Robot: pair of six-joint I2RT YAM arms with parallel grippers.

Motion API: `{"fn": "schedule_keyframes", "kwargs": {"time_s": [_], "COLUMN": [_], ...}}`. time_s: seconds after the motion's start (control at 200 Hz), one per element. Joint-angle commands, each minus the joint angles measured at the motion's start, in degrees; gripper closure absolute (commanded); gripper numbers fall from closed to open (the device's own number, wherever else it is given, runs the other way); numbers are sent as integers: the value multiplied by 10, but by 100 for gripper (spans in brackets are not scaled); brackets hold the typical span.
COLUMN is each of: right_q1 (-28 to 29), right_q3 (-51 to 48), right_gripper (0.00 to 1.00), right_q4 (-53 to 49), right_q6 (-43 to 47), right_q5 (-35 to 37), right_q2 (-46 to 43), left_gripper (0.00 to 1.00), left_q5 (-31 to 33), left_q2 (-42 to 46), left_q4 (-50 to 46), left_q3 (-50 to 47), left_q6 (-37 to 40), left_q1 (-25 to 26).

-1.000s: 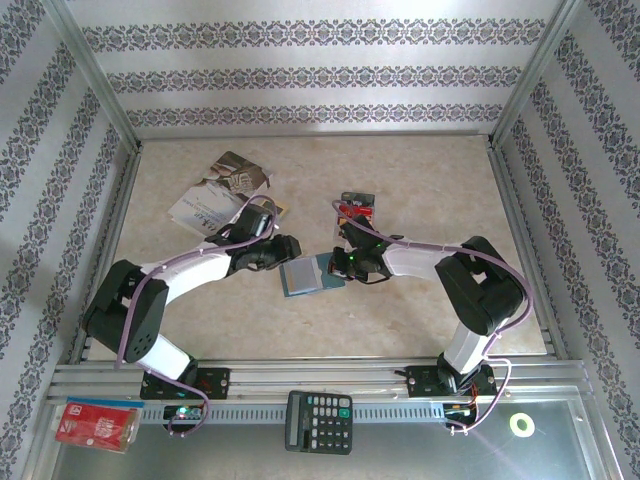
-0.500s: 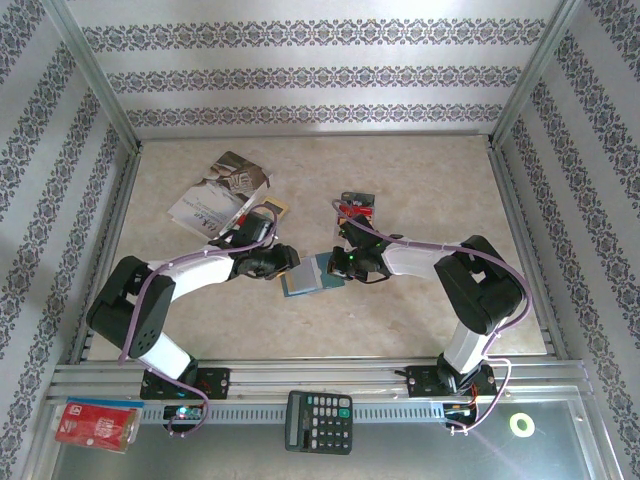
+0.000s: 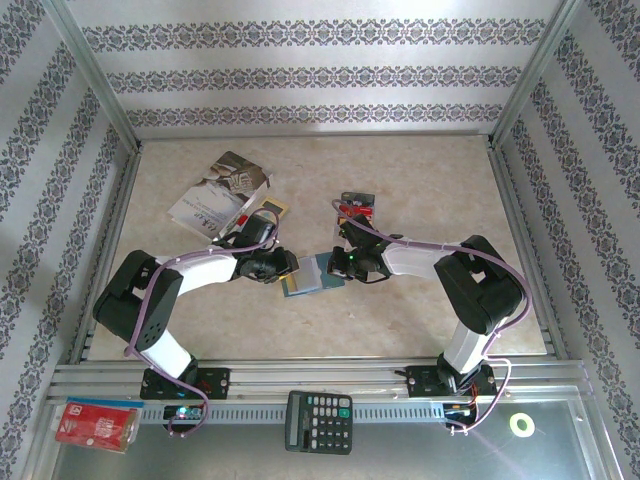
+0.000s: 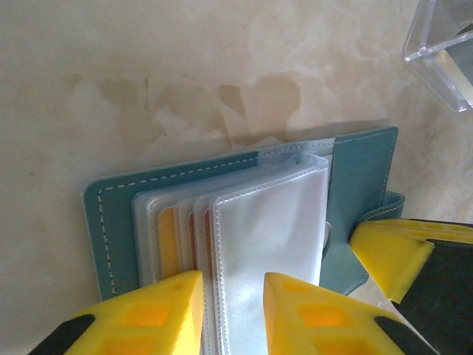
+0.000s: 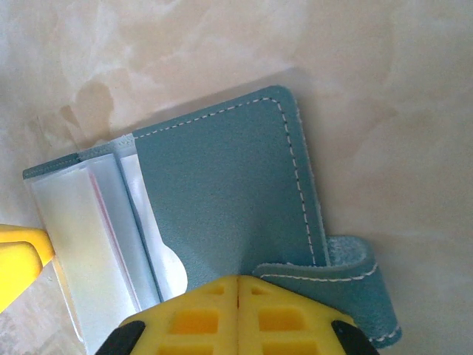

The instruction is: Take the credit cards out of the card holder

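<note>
The card holder (image 3: 312, 273) lies open near the middle of the marbled worktop (image 3: 430, 180). It is a teal-blue wallet (image 5: 222, 185) with pale stitching round its edge, a fan of clear plastic sleeves (image 4: 273, 222) spread over its inside, and a small closing strap (image 5: 355, 266) curled at one edge. The credit cards (image 4: 168, 240) are still tucked in the sleeves. Only thin edges show through the plastic, one gold-orange and one red (image 5: 102, 203). At the holder's left side is the left gripper (image 3: 284, 267), its yellow fingers partly open. From the left wrist view the left gripper (image 4: 232, 296) has its tips a narrow gap apart over the sleeves' free edge, with nothing clearly pinched. At the holder's right side is the right gripper (image 3: 337, 264). In its own view the right gripper (image 5: 238, 296) has its fingers closed flat together, set against the cover beside the strap. Whether any of the cover is caught between them cannot be told. The left arm (image 3: 190, 270) reaches toward the holder with its elbow bent low. The right arm (image 3: 430, 258) comes in from the other side, its elbow folded high. Just beyond the holder stands a clear plastic box (image 4: 443, 55). Farther off to the upper left lie some booklets (image 3: 220, 190). Nearer than the holder, past the arms' bases, sits a black calculator (image 3: 319, 422).
</note>
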State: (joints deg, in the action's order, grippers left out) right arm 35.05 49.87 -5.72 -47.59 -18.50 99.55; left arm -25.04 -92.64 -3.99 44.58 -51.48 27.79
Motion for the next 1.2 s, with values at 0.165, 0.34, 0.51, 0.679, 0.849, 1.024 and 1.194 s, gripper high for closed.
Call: {"fn": "schedule_keyframes", "kwargs": {"time_s": [0.165, 0.34, 0.51, 0.679, 0.849, 1.024, 1.194], "right_q1": [4, 5, 4, 4, 9, 31, 55], "right_q3": [-3, -3, -4, -3, 16, 47, 69], "right_gripper": [93, 93, 93, 92, 88, 81, 72], "right_q4": [-22, -23, -23, -16, -38, -80, -86], "right_q6": [18, 18, 18, 35, 79, 116, 135], "right_q5": [21, 21, 23, 16, 21, 32, 22], "right_q2": [25, 26, 25, 3, -41, -46, -35], "left_gripper": [81, 81, 78, 78, 81, 83, 83], "left_q5": [-15, -23, -18, -28, -10, 1, 0], "left_q2": [-3, -16, -24, -38, -46, -64, -70], "left_q4": [-3, -1, -3, 4, -19, -34, -31], "left_q3": [12, 16, 17, 17, 22, 24, 22], "left_q6": [12, 14, 14, 11, 28, 44, 46], "left_q1": [6, 6, 7, 6, 6, 7, 6]}}
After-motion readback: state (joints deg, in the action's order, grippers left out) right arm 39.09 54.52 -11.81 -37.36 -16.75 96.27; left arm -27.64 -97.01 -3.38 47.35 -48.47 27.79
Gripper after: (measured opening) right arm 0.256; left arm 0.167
